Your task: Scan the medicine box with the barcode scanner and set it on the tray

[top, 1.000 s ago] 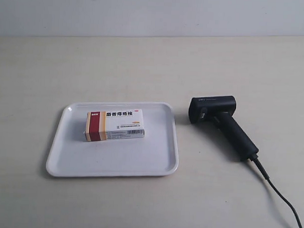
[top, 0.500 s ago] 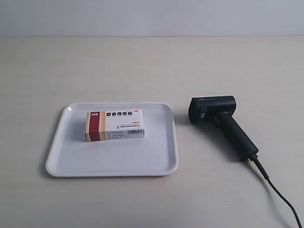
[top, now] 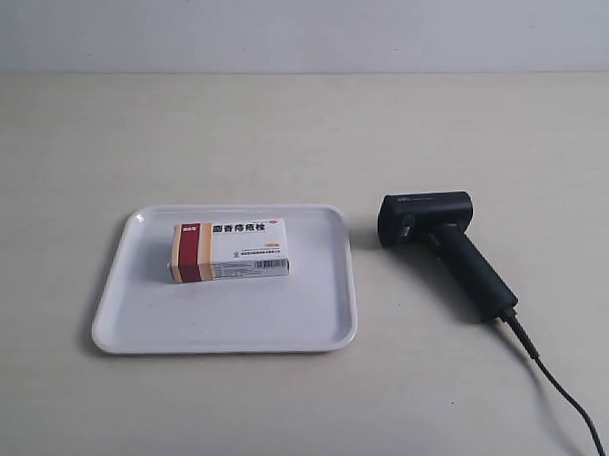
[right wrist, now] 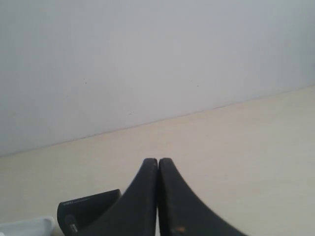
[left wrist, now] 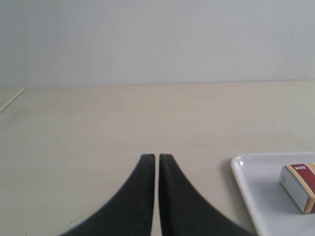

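The medicine box [top: 229, 249] lies flat inside the white tray [top: 141, 322], toward its far side. To the tray's right the black barcode scanner [top: 446, 247] lies on its side on the table, its cable trailing to the lower right corner. No arm shows in the exterior view. My left gripper [left wrist: 157, 157] is shut and empty above bare table, with the tray [left wrist: 251, 189] and the medicine box [left wrist: 299, 186] off to one side. My right gripper [right wrist: 157, 161] is shut and empty too, with the barcode scanner's head [right wrist: 86, 211] partly hidden behind one finger.
A pale wooden table [top: 308, 138] runs back to a plain light wall. The scanner's cable [top: 569, 402] crosses the table near the lower right corner of the exterior view. A thin pale strip [left wrist: 12, 99] lies near the table's edge in the left wrist view.
A dark piece of an arm at the exterior view's right edge moved lower and then left the frame. The box, tray and scanner have not moved.
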You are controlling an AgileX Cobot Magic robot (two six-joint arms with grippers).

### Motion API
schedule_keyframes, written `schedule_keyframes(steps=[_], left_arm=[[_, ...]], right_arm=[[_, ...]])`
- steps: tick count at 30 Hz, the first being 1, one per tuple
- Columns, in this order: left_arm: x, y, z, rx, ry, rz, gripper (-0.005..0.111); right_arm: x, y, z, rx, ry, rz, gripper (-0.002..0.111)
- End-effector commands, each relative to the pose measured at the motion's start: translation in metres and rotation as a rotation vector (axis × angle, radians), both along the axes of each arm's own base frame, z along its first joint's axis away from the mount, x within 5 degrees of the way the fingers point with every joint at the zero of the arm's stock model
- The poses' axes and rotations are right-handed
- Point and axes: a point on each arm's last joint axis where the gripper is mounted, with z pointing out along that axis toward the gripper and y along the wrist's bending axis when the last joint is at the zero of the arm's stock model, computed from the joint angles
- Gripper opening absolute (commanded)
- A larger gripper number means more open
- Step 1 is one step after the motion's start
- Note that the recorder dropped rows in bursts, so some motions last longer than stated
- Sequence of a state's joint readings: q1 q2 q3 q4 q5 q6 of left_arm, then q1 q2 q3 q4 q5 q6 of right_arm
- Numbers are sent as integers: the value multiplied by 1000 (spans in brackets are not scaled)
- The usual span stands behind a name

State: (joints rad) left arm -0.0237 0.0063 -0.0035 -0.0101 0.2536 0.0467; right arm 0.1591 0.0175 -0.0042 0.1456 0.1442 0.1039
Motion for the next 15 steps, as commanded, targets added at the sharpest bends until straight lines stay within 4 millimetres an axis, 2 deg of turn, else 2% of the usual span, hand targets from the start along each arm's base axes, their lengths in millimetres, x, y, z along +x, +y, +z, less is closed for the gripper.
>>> schedule_keyframes(steps=[1,9,15], left_arm=[[0,0,-1,-2,-4,1,5],[0,0,-1,-2,-4,1,5],[0,0,-1,-2,-4,1,5]], right_arm=[[-1,-1,-4,-35,21,-3,0],[-1,0,-5,-36,28,-2,0],[-1,-2,-5,-109,19,-10,0]])
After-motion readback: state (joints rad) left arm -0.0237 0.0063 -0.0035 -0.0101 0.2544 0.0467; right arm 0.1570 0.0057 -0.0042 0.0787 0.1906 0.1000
